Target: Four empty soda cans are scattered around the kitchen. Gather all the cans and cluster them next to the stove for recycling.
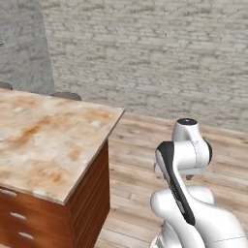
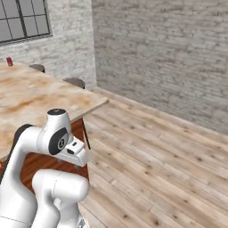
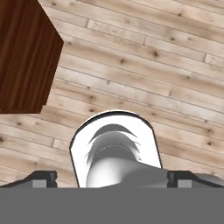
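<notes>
Transit step: arm folded beside the island counter (image 1: 43, 145), no can in the grasp.

At the counter's far left corner a red soda can (image 2: 9, 61) is seen, well apart from the robot; the gripper (image 3: 112, 178) is held over wooden floor (image 3: 153, 65), fingertips wide apart and empty; driving toward the can is judged next; no label is legible.

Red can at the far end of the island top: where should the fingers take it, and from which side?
Grip the red can around its round side wall at mid-height. It stands upright on the island top, with bare surface around it, so a level approach from the robot's side looks workable. It is too small to judge further.
</notes>
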{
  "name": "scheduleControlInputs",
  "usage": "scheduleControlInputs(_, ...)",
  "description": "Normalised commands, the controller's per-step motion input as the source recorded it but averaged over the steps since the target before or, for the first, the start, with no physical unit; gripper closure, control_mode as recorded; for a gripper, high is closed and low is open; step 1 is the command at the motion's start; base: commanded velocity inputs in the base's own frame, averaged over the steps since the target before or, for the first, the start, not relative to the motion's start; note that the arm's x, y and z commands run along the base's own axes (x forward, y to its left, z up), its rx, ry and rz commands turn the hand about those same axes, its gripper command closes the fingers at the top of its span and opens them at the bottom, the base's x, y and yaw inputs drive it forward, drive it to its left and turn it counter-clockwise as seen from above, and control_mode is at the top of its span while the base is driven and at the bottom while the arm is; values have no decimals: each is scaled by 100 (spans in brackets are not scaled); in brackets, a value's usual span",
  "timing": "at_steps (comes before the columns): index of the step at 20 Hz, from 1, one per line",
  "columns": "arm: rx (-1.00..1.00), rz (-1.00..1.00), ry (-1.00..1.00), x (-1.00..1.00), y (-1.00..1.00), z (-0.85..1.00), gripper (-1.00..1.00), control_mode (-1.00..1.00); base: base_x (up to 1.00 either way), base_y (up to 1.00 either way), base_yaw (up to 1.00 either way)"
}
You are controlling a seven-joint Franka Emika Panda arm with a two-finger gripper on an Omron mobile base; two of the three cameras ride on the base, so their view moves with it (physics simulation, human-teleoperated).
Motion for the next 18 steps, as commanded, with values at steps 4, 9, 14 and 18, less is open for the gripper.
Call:
scheduleControlInputs(4,0,0,0,0,0,0,-100,100,67,-55,19)
scheduleControlInputs(9,0,0,0,0,0,0,-100,100,70,-51,20)
scheduleControlInputs(14,0,0,0,0,0,0,-100,100,70,-54,19)
scheduleControlInputs(18,0,0,0,0,0,0,-100,100,71,-53,19)
